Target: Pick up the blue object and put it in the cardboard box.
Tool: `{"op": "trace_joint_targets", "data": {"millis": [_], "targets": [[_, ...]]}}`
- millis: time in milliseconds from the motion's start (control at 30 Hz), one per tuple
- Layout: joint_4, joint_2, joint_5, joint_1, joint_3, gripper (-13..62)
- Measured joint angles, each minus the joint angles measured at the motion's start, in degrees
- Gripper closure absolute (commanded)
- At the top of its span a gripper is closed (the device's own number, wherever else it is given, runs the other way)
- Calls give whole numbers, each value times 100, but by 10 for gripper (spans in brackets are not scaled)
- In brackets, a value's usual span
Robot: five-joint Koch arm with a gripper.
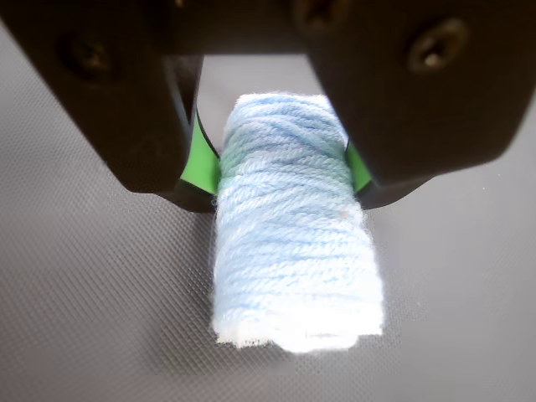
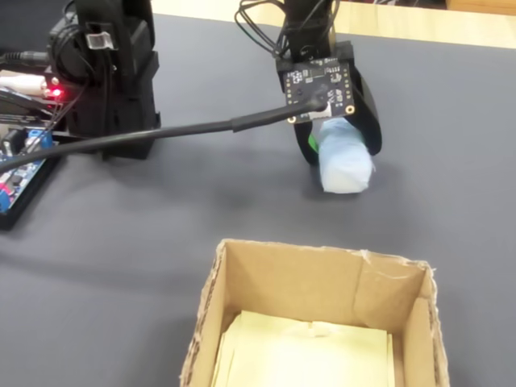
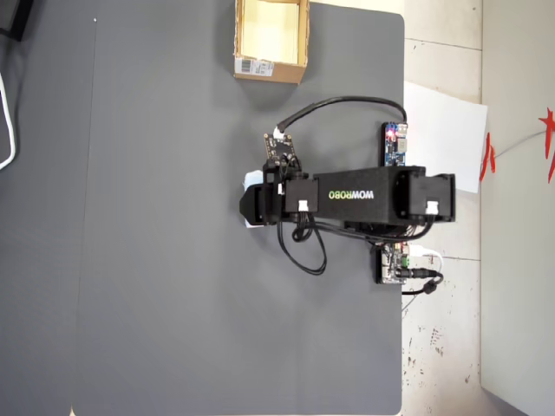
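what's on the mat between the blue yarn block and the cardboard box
Nothing: in the fixed view only bare dark mat separates the blue yarn block from the cardboard box.

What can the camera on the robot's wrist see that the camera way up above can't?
Only the wrist view shows the green pads squeezing the blue object on both sides, and its fuzzy wound yarn. Only the overhead view shows the cardboard box with its barcode label, the whole arm, and the white paper beside the mat. Both show the end effector down over the dark mat; from above, just a sliver of the blue object peeks out.
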Motion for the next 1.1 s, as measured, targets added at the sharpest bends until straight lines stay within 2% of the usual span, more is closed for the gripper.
{"op": "trace_joint_targets", "data": {"millis": [233, 367, 700, 833, 1100], "targets": [[-1020, 642, 123, 88, 686, 249], [-1740, 1477, 237, 70, 1477, 249], [-1916, 3366, 211, 79, 2584, 249], [-1934, 3814, 44, 79, 2813, 249], [-2505, 3858, -369, 325, 2848, 248]]}}
